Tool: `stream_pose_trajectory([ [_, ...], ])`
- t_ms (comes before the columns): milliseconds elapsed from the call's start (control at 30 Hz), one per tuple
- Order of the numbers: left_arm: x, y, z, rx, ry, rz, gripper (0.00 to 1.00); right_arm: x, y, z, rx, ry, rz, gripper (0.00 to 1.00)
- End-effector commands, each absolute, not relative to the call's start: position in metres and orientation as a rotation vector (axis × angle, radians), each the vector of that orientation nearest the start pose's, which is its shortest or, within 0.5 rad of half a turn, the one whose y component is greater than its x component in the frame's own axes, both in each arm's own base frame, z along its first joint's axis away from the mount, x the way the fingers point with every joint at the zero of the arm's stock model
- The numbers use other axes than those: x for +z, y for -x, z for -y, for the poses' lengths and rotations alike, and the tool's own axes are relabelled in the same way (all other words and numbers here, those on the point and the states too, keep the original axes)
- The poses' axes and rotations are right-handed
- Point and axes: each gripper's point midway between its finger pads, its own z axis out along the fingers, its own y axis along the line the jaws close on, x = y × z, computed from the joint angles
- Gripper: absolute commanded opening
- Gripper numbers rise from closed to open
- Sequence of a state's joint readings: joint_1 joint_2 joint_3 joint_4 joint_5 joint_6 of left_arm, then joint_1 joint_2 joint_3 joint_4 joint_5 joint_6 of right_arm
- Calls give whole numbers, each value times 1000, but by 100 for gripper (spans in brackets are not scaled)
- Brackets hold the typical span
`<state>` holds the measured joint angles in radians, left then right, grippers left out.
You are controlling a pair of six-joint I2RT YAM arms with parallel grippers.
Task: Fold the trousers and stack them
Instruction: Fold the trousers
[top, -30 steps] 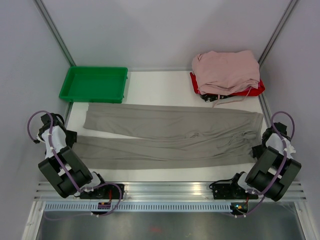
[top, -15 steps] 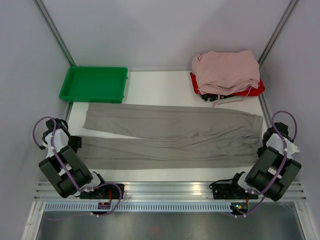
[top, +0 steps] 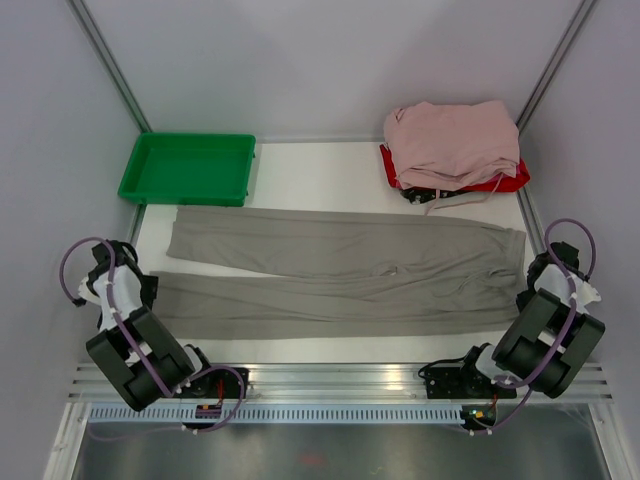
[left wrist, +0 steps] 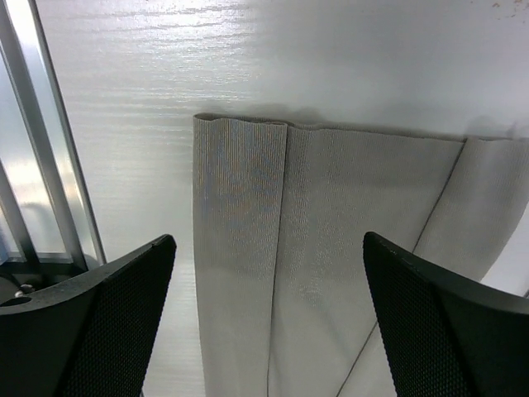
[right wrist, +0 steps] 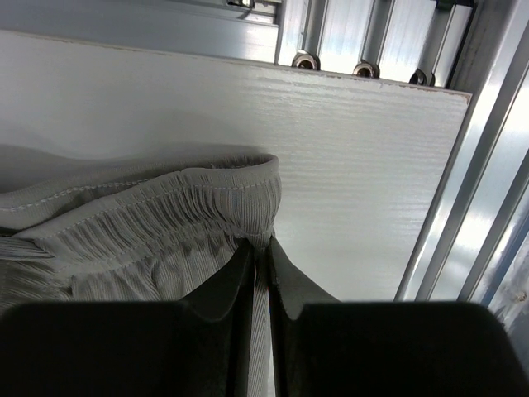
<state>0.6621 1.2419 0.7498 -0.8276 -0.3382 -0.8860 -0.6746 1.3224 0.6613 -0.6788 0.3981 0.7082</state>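
Note:
The taupe trousers lie flat across the table, legs to the left and waistband to the right. My left gripper is open and hovers over the cuff end of the near leg; in the left wrist view the cuff lies between the spread fingers of my left gripper, which do not touch it. My right gripper is at the near right corner of the trousers. In the right wrist view my right gripper is shut on the gathered elastic waistband.
A green tray stands at the back left. A pile of pale pink garments lies on a red item at the back right. An aluminium rail runs along the near edge, and frame posts stand at the sides.
My left gripper has moved toward the near edge, along the cuff end. The right end of the trousers has been drawn flatter, with fewer wrinkles near the waist.

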Motion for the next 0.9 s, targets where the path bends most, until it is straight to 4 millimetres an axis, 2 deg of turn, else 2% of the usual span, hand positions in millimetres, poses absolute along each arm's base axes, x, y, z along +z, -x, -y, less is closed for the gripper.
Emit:
stream_pose_trajectory([
  [0, 40, -156, -153, 387, 2093, -1856, 100, 33, -158, 184, -558, -1842, -2079, 15],
  [233, 34, -126, -149, 510, 2217, -1824, 99, 32, -161, 182, -530, -1871, -2053, 16],
  [400, 35, -127, -148, 437, 2211, -1721, 93, 31, -161, 182, -531, -1872, -2058, 15],
  [533, 28, -126, -143, 391, 2237, -1677, 81, 30, -162, 183, -529, -1873, -2061, 15],
  [667, 16, -124, -138, 372, 2268, -1659, 76, 30, -163, 185, -535, -1866, -2068, 15],
  [867, 11, -130, -144, 352, 2233, -1640, 65, 28, -162, 184, -541, -1873, -2073, 15],
])
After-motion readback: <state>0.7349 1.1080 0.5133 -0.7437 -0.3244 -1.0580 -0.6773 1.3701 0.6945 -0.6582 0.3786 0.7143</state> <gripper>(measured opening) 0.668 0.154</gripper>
